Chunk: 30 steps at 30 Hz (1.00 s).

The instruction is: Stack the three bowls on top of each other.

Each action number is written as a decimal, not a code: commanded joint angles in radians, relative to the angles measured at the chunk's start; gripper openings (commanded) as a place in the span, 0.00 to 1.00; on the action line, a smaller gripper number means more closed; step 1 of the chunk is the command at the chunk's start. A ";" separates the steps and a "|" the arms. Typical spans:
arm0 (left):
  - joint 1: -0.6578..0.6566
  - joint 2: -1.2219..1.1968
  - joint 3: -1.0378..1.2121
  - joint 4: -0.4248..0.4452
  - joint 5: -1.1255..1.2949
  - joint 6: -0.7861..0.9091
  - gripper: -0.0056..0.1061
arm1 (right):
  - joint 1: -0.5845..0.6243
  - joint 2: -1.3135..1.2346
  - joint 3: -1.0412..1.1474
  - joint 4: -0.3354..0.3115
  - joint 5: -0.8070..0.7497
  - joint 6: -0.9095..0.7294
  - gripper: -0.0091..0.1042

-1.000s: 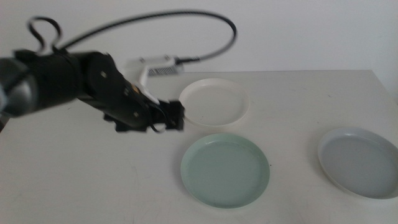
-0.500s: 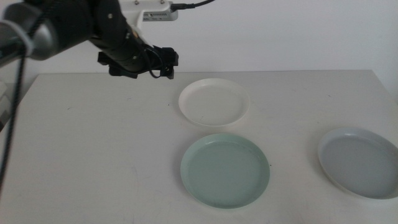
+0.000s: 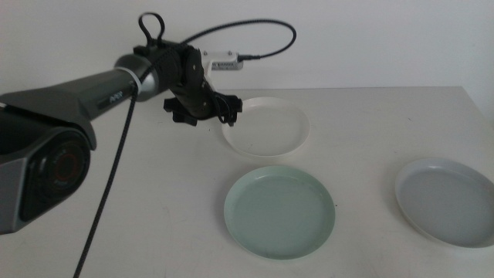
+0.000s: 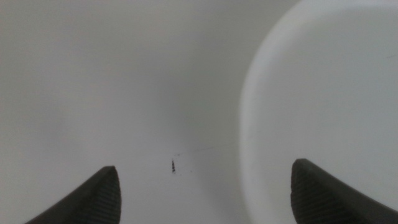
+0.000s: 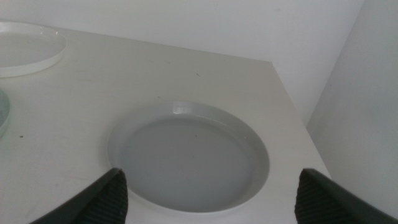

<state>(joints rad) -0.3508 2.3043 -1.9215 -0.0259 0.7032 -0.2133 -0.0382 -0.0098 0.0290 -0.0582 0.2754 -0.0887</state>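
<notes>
The white bowl point(image 3: 266, 126) sits at the back middle of the table. In front of it lies the mint green bowl point(image 3: 279, 210), and the pale grey-blue bowl point(image 3: 448, 201) is at the front right. My left gripper point(image 3: 229, 111) hovers at the white bowl's left rim. In the left wrist view, the left gripper point(image 4: 205, 167) is open, one jaw over the white bowl point(image 4: 317, 93) and the other over bare table. My right gripper point(image 5: 212, 171) is open short of the grey-blue bowl point(image 5: 186, 155), facing it, and holds nothing. It is out of the middle view.
The white table point(image 3: 116, 201) ends at a pale wall behind. A black cable point(image 3: 255, 31) loops above the left arm. In the right wrist view the table's right edge point(image 5: 292, 99) runs close to the grey-blue bowl. The white bowl point(image 5: 25, 46) shows far off.
The left arm swung from the table left of the green bowl, up and back, and has now come down at the white bowl's left rim. The bowls have not moved.
</notes>
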 commanded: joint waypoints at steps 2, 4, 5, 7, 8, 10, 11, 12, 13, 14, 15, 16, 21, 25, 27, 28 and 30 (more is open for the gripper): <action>0.001 -0.030 -0.038 -0.023 -0.071 -0.013 0.99 | -0.007 -0.027 -0.007 -0.006 -0.074 -0.007 0.75; 0.001 -0.014 -0.038 -0.036 -0.078 -0.012 0.99 | -0.007 -0.027 -0.007 -0.006 -0.074 -0.007 0.75; 0.001 -0.005 -0.038 -0.047 -0.079 -0.012 0.99 | -0.007 -0.027 -0.007 -0.006 -0.074 -0.007 0.75; 0.001 0.008 -0.038 -0.064 -0.086 -0.011 0.98 | -0.007 -0.027 -0.007 -0.006 -0.074 -0.007 0.75; 0.001 0.017 -0.038 -0.071 -0.086 -0.006 0.97 | -0.007 -0.027 -0.007 -0.006 -0.074 -0.007 0.75; 0.001 0.024 -0.038 -0.078 -0.087 0.007 0.90 | -0.007 -0.027 -0.007 -0.006 -0.074 -0.007 0.75; 0.001 0.025 -0.038 -0.083 -0.085 0.006 0.85 | -0.007 -0.027 -0.007 -0.006 -0.074 -0.007 0.75; 0.001 0.025 -0.038 -0.085 -0.083 0.006 0.80 | -0.007 -0.027 -0.007 -0.006 -0.074 -0.007 0.75; 0.001 0.025 -0.038 -0.086 -0.083 0.006 0.72 | -0.007 -0.027 -0.007 -0.006 -0.074 -0.007 0.75; 0.001 0.025 -0.038 -0.093 -0.083 0.006 0.64 | -0.007 -0.027 -0.007 -0.006 -0.074 -0.007 0.75; 0.001 0.025 -0.038 -0.098 -0.083 0.008 0.55 | -0.007 -0.027 -0.007 -0.006 -0.074 -0.007 0.75; 0.001 0.025 -0.038 -0.100 -0.083 0.009 0.46 | -0.007 -0.027 -0.007 -0.006 -0.074 -0.007 0.75; 0.001 0.025 -0.041 -0.090 -0.073 0.013 0.05 | -0.007 -0.027 -0.007 -0.006 -0.074 -0.007 0.75; 0.002 0.004 -0.061 -0.026 -0.042 0.018 0.05 | -0.007 -0.027 -0.007 -0.006 -0.074 -0.007 0.75; 0.002 -0.026 -0.066 -0.008 -0.032 0.017 0.05 | -0.007 -0.027 -0.007 -0.006 -0.074 -0.007 0.75; 0.001 -0.042 -0.066 -0.003 -0.028 0.017 0.05 | -0.007 -0.027 -0.007 -0.006 -0.074 -0.007 0.75; 0.001 -0.088 -0.066 0.012 -0.016 0.023 0.05 | -0.007 -0.027 -0.007 -0.006 -0.074 -0.007 0.75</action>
<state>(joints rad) -0.3519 2.3317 -1.9551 -0.0401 0.7020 -0.1981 -0.0382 -0.0098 0.0290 -0.0582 0.2754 -0.0887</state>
